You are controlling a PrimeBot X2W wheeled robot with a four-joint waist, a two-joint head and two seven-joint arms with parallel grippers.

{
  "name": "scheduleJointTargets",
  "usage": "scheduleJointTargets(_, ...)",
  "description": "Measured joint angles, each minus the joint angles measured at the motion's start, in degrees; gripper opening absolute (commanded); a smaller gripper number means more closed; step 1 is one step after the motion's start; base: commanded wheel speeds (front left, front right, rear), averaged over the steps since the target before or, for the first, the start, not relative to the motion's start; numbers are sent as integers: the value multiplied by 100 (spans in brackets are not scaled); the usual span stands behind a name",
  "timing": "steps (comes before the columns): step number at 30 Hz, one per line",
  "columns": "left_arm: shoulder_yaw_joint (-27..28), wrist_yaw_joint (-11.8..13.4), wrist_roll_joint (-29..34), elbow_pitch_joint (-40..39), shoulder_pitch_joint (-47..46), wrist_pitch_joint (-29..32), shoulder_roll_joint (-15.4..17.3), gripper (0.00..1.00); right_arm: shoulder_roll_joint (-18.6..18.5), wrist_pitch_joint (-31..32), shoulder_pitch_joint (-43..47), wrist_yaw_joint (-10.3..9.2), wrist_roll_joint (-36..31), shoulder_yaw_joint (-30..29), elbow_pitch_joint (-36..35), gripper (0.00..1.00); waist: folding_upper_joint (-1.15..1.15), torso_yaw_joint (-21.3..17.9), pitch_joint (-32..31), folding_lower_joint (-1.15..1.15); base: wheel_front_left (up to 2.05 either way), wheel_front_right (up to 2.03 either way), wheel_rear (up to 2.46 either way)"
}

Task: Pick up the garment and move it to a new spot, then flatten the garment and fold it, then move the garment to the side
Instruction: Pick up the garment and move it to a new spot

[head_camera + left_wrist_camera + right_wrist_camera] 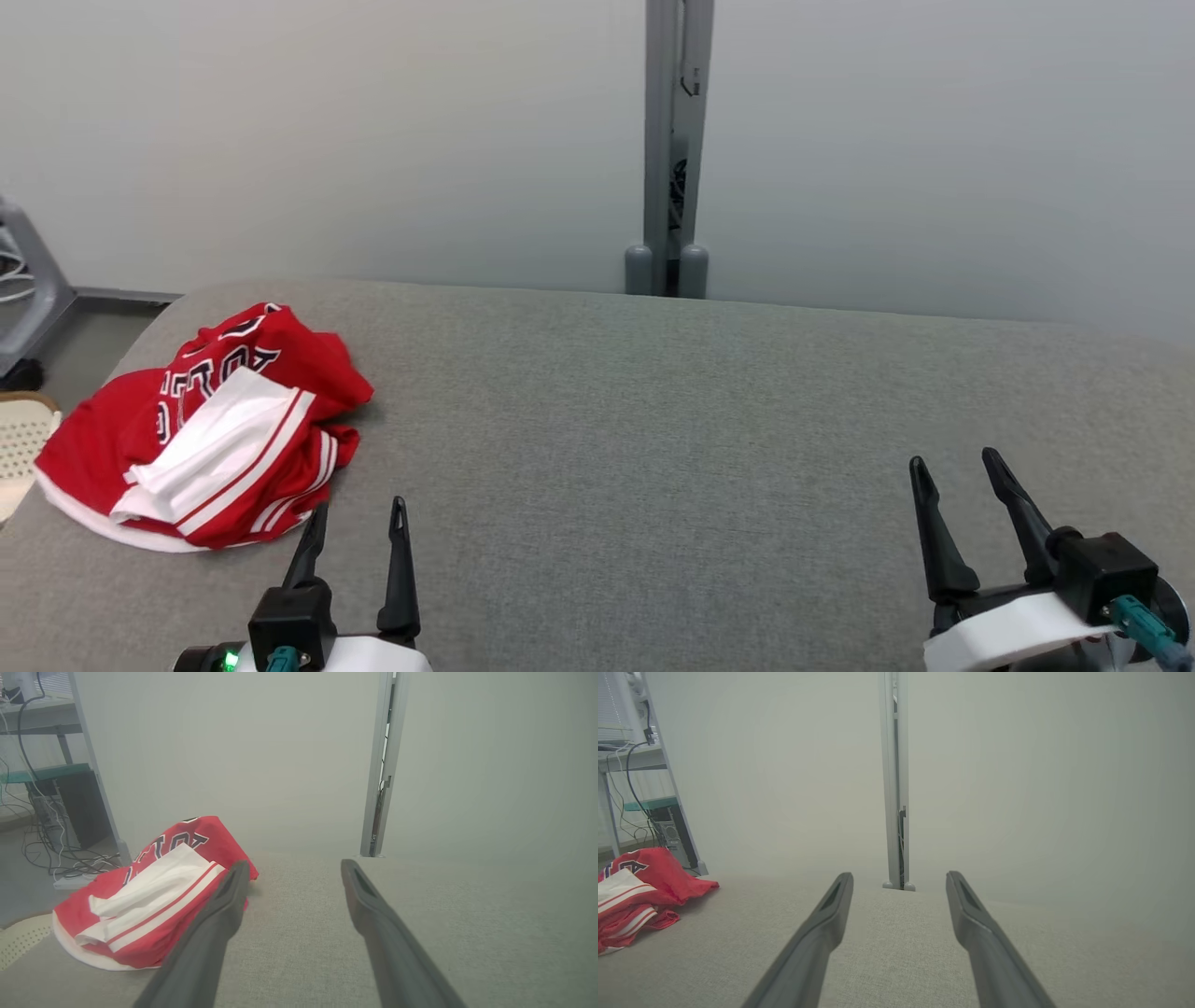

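Garment (201,429): a crumpled red sports jersey of thin knit cloth with white trim and dark lettering. It is heaped at the left end of the wide grey fabric-covered surface (653,448), close to that surface's rounded left edge and well apart from its bare middle and right. The surface is the largest element and offers ample free ground for the new spot. The heap is folded over itself in several layers, with the lettering partly hidden. It is judged light, limp and without stiffness, so it should sag and unfurl when lifted, and its smooth weave may slide between the fingers unless a doubled thickness is pinched. A white panel with red stripes (219,448) lies uppermost across the heap and stands slightly proud: a likely first hold, though it may be a loose layer that lifts alone. The white hem (89,513) curving along the near-left border is judged the firmer choice, being a stitched edge, and would suit flattening. Left gripper (360,506): jaws spread fully, holding nothing, low over the surface just beside the heap's near-right edge; whether its left finger touches the cloth cannot be told. Right gripper (953,457): likewise spread wide and empty, over bare surface well to the right of the garment. The pointed fingertips (399,509) are narrow, so a shallow bite risks taking one layer only
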Motion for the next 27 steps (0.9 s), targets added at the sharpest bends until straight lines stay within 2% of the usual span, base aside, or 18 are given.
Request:
scheduleJointTargets(5, 249, -145, 194, 27, -19, 0, 0, 100, -2, 0, 4, 0, 483, 53, -186, 100, 0, 560, 31, 0, 0, 0, 0)
scheduleJointTargets(16, 977, -355, 481, -46, -97, 0, 9, 100, 8, 0, -55, 0, 539, 396, -199, 100, 0, 1681, 28, 0, 0, 0, 0)
scheduleJointTargets(21, 1146, -389, 490, -144, -63, 0, 5, 100, 9, 0, -280, 0, 508, 582, -48, 100, 0, 1861, 149, 0, 0, 0, 0)
scheduleJointTargets(27, 1145, -407, 403, -132, 34, 0, 9, 100, 10, 0, -378, 0, 508, 813, 71, 100, 0, 1889, 179, 0, 0, 0, 0)
